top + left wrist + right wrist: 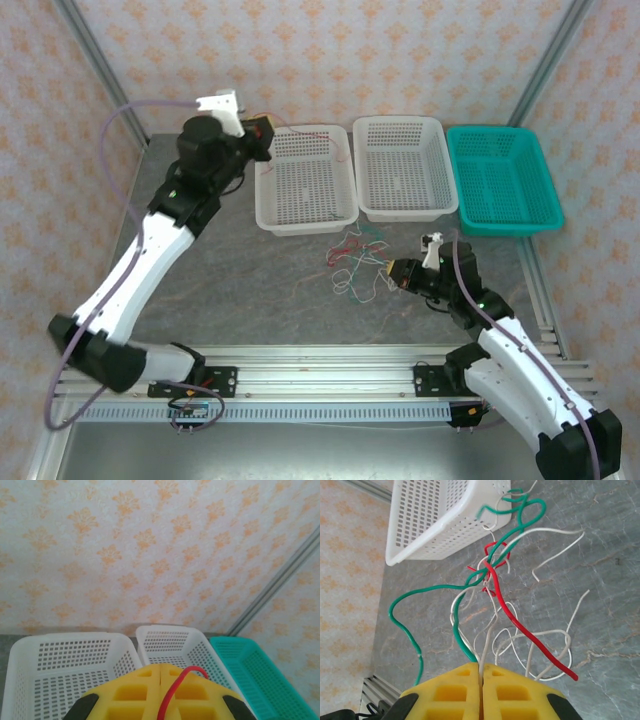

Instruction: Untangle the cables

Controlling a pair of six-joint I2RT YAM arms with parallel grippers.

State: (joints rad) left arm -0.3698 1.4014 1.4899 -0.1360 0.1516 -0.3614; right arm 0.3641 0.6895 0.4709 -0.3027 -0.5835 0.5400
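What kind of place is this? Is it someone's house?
Probably a robot practice booth, not a house: two robot arms bolted to a metal rail, wallpapered panels in metal frames, and baskets beside tangled cables on a table.

Red cable (167,692) running off the frame bottom between the left gripper's (160,666) closed yellow fingers by the left white basket (65,639), green cable (440,586) and white cable (487,640) ends disappearing into the right gripper's (481,666) finger seam, clump (355,260) in front of that basket showing too fine overhead for tracing crossings.
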